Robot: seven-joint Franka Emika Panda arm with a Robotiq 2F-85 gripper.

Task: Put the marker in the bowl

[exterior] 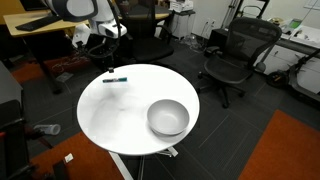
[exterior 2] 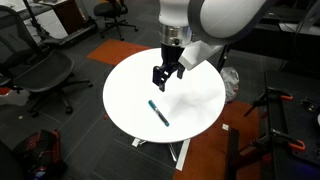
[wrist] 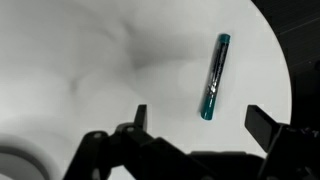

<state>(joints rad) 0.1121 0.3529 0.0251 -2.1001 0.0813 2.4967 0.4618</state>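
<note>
the round white table [exterior: 118, 112] under me carried two things: the marker [exterior: 117, 79] lay flat near one edge, and the bowl [exterior: 168, 117] stood upright, well apart from it.

There's the slim stick-shaped marker [wrist: 214, 76], dark body with teal, lying flat on the round white table [exterior: 110, 115], out near its edge in both exterior views [exterior: 117, 79] [exterior 2: 159, 111], and nothing touches it. Over to the deep, round, grey-silver bowl [exterior: 168, 118]: upright, mouth up, smooth rim, empty, close to the table's edge and well apart from the marker. The wrist view catches only an arc of the bowl's rim [wrist: 12, 160]
</note>
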